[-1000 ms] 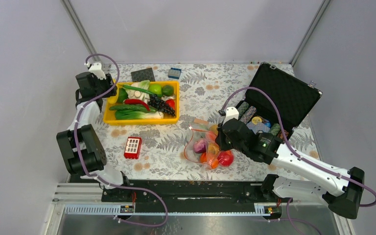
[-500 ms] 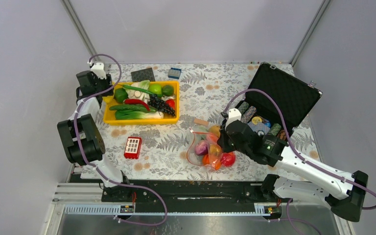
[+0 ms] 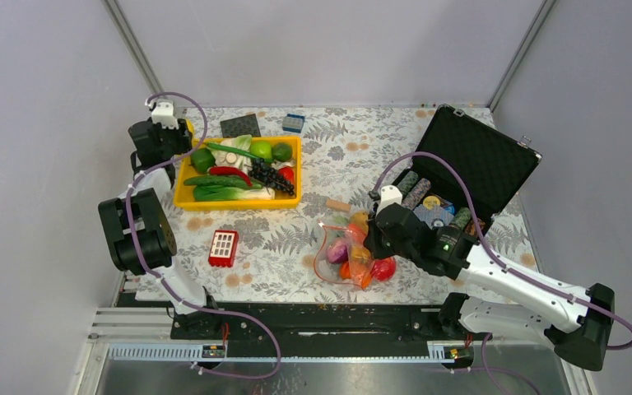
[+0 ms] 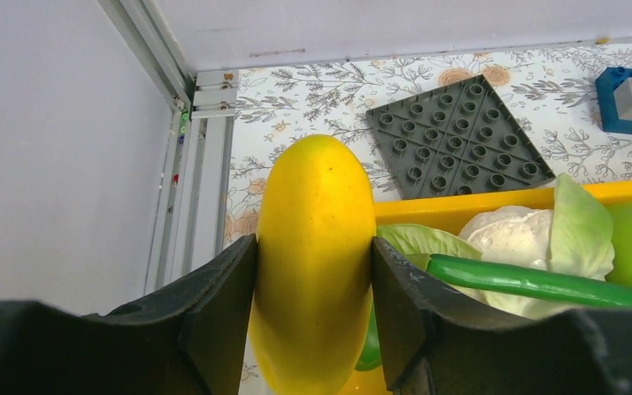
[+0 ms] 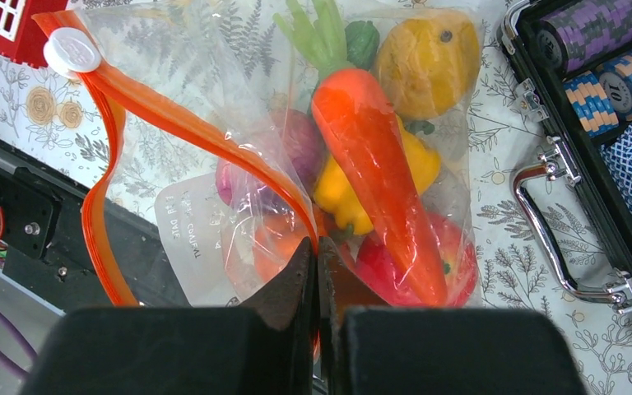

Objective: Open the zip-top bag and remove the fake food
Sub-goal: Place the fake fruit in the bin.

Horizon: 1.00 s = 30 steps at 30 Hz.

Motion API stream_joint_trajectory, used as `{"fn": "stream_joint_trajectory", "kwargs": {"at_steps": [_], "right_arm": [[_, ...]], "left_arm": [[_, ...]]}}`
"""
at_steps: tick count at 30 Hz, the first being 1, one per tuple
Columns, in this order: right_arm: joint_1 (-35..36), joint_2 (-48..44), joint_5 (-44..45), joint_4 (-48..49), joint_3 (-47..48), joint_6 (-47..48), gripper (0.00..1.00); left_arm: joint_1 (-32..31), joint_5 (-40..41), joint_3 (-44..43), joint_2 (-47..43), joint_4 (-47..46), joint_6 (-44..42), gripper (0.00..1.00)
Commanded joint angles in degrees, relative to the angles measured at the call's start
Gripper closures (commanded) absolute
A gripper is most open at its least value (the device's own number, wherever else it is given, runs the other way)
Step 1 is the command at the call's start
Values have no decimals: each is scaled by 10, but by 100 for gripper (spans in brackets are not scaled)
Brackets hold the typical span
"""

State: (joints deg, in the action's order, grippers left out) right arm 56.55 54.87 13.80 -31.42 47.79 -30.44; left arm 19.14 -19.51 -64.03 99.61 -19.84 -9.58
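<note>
Right gripper (image 5: 317, 257), clenched on the zip-top bag's (image 5: 191, 230) orange strip (image 5: 173, 115), has dragged it slightly nearer (fake food (image 5: 374, 156) remains inside); left gripper (image 4: 313, 259) clasps a yellow fruit (image 4: 317, 189).

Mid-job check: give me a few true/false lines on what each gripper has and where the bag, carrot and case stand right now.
1. The right gripper is shut on the red-orange zip strip of the zip-top bag. True.
2. The left gripper is open and empty. False: it is shut on a yellow fruit at the far left corner of the yellow tray.
3. The carrot lies inside the bag. True.
4. The black case is closed. False: its lid stands open and the chip rolls show.
5. The bag lies in the yellow tray. False: it lies on the table, beside the case.
</note>
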Motion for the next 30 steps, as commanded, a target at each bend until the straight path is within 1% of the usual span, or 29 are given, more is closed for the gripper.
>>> {"fn": "stream_joint_trajectory", "kwargs": {"at_steps": [1,5,13,18,23,30], "right_arm": [[-4,14,-9,-1,14,1,100],[-4,20,-11,-1,20,5,100],[-4,8,-13,0,10,1,100],[-4,-4,-11,0,4,1,100],[-4,-12,-18,2,3,2,100],[-5,-29,-20,2,-2,1,100]], "left_arm": [[3,-34,16,10,-77,14,62],[2,-47,33,11,-90,22,62],[3,-44,37,4,-50,15,62],[3,-42,65,-9,-50,9,62],[3,-24,94,-28,-47,8,62],[2,0,98,-45,-11,4,63]]}}
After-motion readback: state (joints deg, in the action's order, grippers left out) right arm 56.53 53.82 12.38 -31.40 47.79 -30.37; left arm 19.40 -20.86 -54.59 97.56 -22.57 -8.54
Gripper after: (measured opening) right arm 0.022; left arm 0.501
